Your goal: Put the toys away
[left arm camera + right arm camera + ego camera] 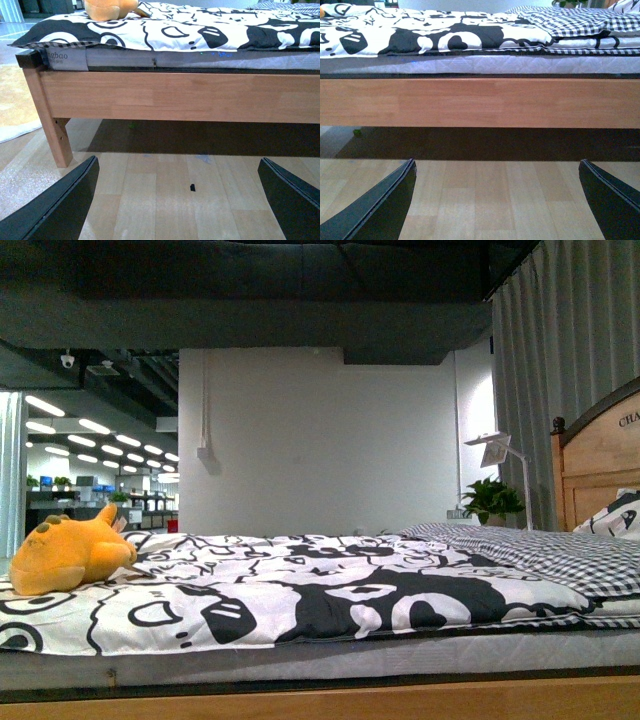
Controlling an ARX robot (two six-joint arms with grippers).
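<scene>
A: Front view first. Where was the toy?
B: Toy (70, 555) lay on the bed (320, 702), far left end, on top of the black-and-white duvet (330, 600). Orange-yellow, spikes up, on its own. Neither arm showed. Headboard (595, 465) stood at the right, with a lamp (497, 448) and plant (490, 500) just beside it.

A: Left wrist view?
B: Left claw (177, 200) hung low over the floor (150, 175), fingers (55, 210) wide apart, nothing between them. It faced the rail (180, 100) near the corner leg (52, 130). Only the toy's lower part showed, sitting on the duvet near that corner, well apart from the claw. A pale rug (15, 100) lay beside the leg and a small black speck (192, 187) lay on the boards.

A: Right wrist view?
B: Right claw (497, 200) was the same: fingers (375, 205) spread, empty, above the floor and facing the rail. A checked cover (570, 20) lay over the duvet's far part. Only a sliver of the toy showed from there.
</scene>
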